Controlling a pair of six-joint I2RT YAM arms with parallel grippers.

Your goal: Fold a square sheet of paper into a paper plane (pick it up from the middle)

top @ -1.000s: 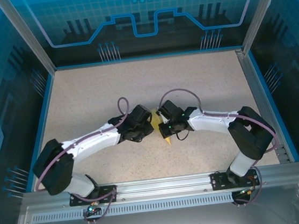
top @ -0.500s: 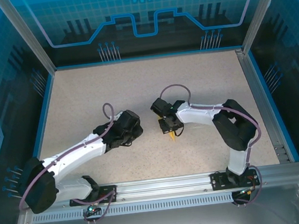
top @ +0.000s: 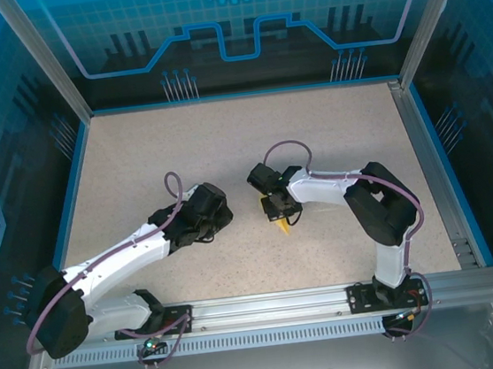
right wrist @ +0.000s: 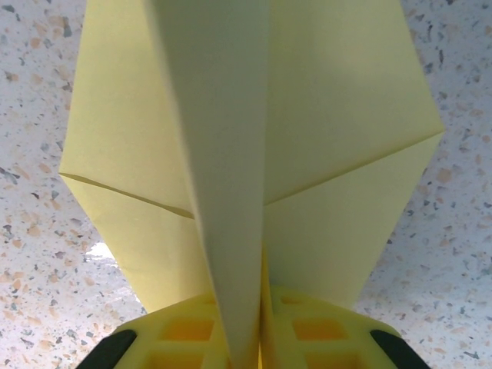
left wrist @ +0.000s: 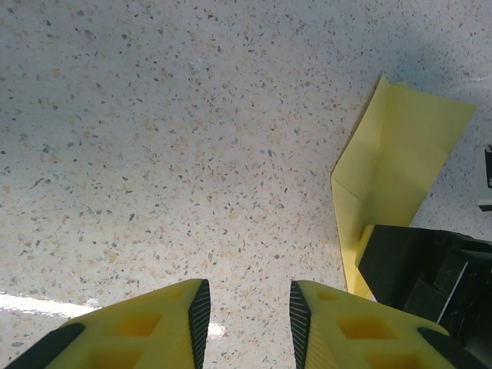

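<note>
Though near-closed, right gripper (right wrist: 244,327) around paper (right wrist: 338,115)

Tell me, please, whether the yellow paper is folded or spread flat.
Folded: the yellow paper shows diagonal creases and a raised central ridge held in the right pincer.
</note>
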